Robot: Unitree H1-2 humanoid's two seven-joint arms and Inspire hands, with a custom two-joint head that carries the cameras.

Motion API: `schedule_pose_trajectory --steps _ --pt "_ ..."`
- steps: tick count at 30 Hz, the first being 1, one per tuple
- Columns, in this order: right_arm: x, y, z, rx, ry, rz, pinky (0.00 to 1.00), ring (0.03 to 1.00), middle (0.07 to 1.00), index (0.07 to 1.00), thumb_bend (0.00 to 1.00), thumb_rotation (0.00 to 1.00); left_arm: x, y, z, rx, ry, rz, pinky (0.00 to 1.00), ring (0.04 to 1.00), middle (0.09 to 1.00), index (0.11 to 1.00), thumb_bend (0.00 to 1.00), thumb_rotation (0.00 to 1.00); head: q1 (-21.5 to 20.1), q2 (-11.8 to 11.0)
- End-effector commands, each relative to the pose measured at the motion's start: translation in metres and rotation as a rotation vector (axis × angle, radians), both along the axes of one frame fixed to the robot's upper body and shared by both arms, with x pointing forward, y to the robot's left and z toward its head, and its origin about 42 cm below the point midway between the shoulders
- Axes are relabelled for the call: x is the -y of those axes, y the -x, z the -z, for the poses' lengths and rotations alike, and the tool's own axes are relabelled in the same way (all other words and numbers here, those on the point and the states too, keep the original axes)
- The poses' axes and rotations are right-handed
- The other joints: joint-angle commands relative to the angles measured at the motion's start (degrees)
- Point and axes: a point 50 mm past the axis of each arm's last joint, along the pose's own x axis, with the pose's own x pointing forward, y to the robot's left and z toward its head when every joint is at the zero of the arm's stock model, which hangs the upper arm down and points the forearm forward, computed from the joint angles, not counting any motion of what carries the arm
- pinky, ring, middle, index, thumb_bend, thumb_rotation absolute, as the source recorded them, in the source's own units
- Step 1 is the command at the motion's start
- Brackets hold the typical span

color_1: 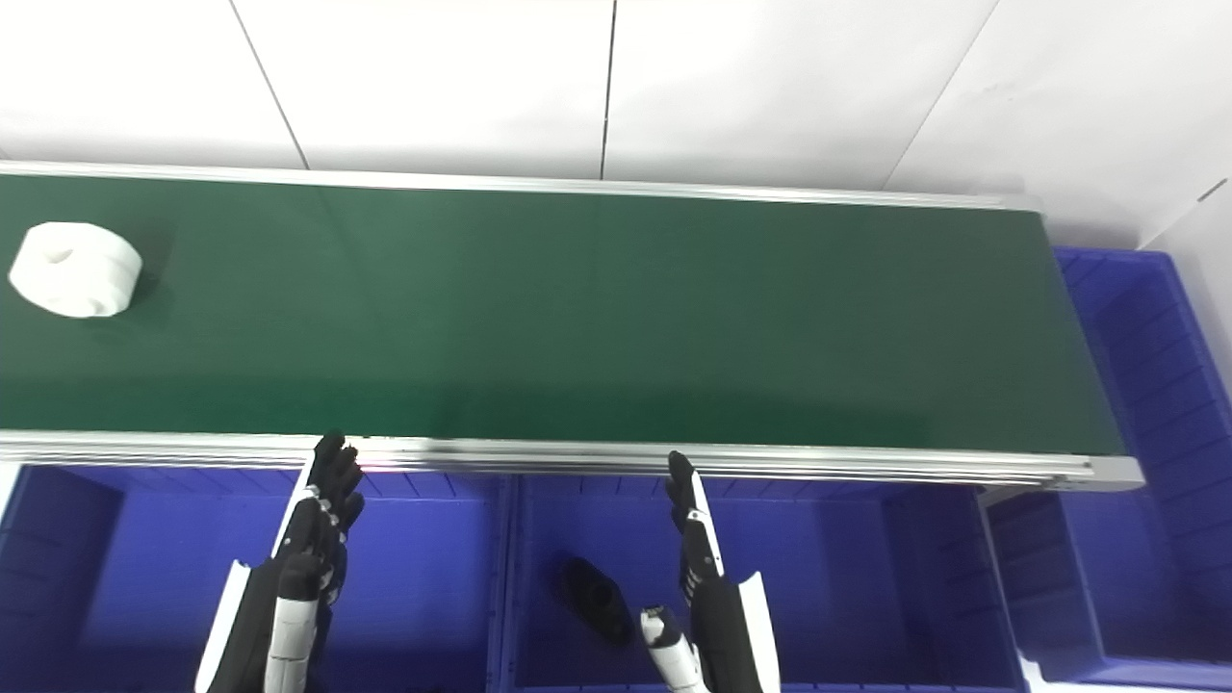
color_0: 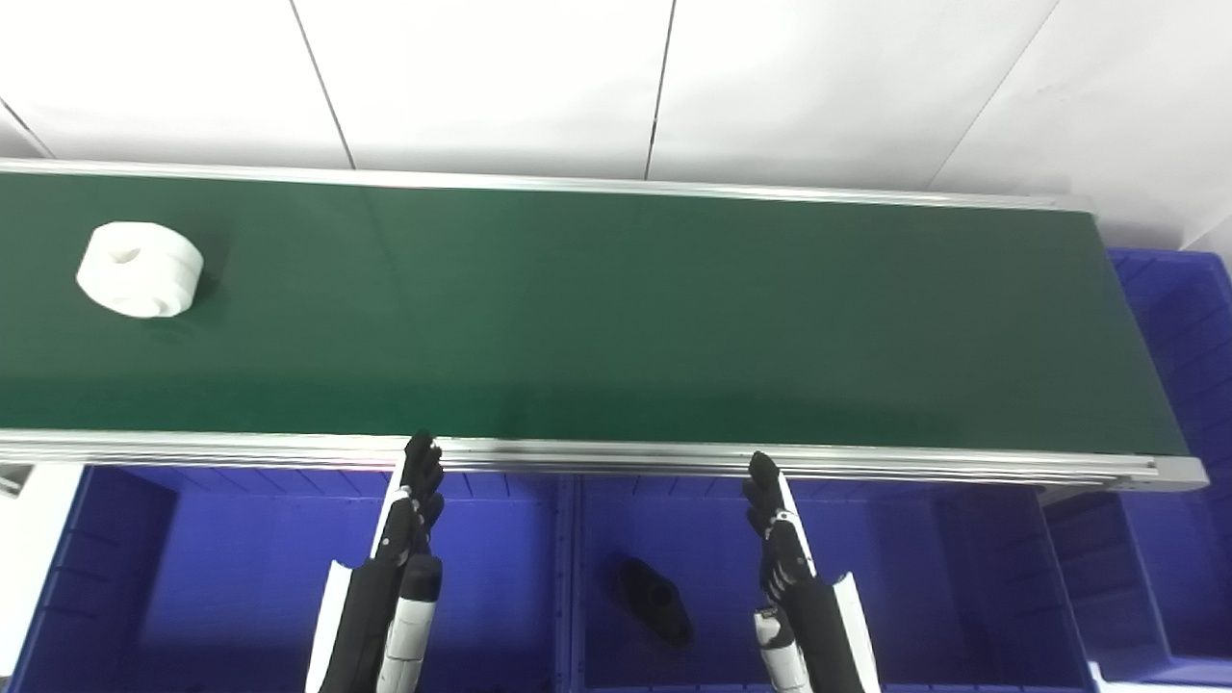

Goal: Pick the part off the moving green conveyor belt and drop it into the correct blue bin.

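Left eye view: one white part [color_0: 141, 269], three blue bins [color_0: 241, 577].

You are looking at a factory-style sorting station, or perhaps a lab mock-up of one. Just beyond both of your hands runs a long dark green conveyor belt [color_0: 616, 308] framed by silver aluminium side rails [color_0: 597, 457]. Under and beside your hands sit deep blue plastic storage bins [color_0: 241, 577], with another blue plastic bin [color_0: 1179, 318] past the belt's far right end. Behind the belt stand plain white wall panels [color_0: 481, 77] split by thin dark seams. Nothing domestic shows; every surface is bare and utilitarian.
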Motion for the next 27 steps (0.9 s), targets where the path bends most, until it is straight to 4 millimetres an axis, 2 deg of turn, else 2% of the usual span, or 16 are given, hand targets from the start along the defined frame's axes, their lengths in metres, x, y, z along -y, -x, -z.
schedule_pose_trajectory --steps 1,13,14,15,16,17,18,20,25,27 --pt "-0.013 -0.004 -0.009 0.036 -0.047 0.011 1.0 0.991 1.0 1.0 0.78 1.0 0.001 0.0 -0.008 0.038 -0.007 0.005 1.0 1.0 1.0 1.0 0.78 1.0 0.1 -0.1" --pt "-0.012 -0.004 -0.008 0.031 -0.036 0.003 1.0 0.989 1.0 1.0 0.77 1.0 0.001 -0.001 -0.008 0.043 -0.022 0.017 1.0 1.0 1.0 1.0 0.8 1.0 0.3 -0.5" --pt "-0.012 -0.003 -0.006 0.029 -0.035 0.002 1.0 0.989 1.0 1.0 0.77 1.0 0.001 0.0 -0.007 0.041 -0.023 0.019 1.0 1.0 1.0 1.0 0.8 1.0 0.8 -2.4" --pt "-0.012 -0.002 -0.005 0.027 -0.034 0.001 1.0 0.992 1.0 1.0 0.77 1.0 0.002 0.001 -0.005 0.039 -0.023 0.02 1.0 1.0 1.0 1.0 0.8 1.0 0.9 -2.7" --pt "-0.011 0.0 -0.002 0.023 -0.032 0.0 1.0 0.993 1.0 1.0 0.77 1.0 0.002 0.003 -0.002 0.036 -0.023 0.02 1.0 1.0 1.0 1.0 0.8 1.0 2.2 -4.9" --pt "-0.01 0.0 0.0 0.02 -0.03 -0.001 1.0 0.994 1.0 1.0 0.78 1.0 0.003 0.004 0.0 0.037 -0.023 0.02 1.0 1.0 1.0 1.0 0.8 1.0 2.2 -4.9" --pt "-0.009 0.002 0.003 0.016 -0.032 -0.001 1.0 0.996 1.0 1.0 0.79 1.0 0.003 0.005 0.003 0.035 -0.029 0.022 1.0 1.0 1.0 1.0 0.8 1.0 3.8 -7.0" --pt "-0.006 0.004 0.009 0.009 -0.031 -0.002 1.0 0.996 1.0 1.0 0.79 1.0 0.006 0.007 0.009 0.021 -0.021 0.027 1.0 1.0 1.0 1.0 0.81 1.0 5.4 -8.9" --pt "0.006 0.005 0.022 0.004 -0.015 -0.002 1.0 1.0 1.0 1.0 0.78 1.0 0.017 0.006 0.019 0.032 -0.062 0.037 1.0 1.0 1.0 1.0 0.78 1.0 9.8 -12.9" --pt "0.01 0.005 0.025 0.009 -0.014 0.001 1.0 1.0 1.0 1.0 0.77 1.0 0.022 0.005 0.023 0.032 -0.072 0.033 0.99 1.0 1.0 1.0 0.77 1.0 10.9 -13.4"
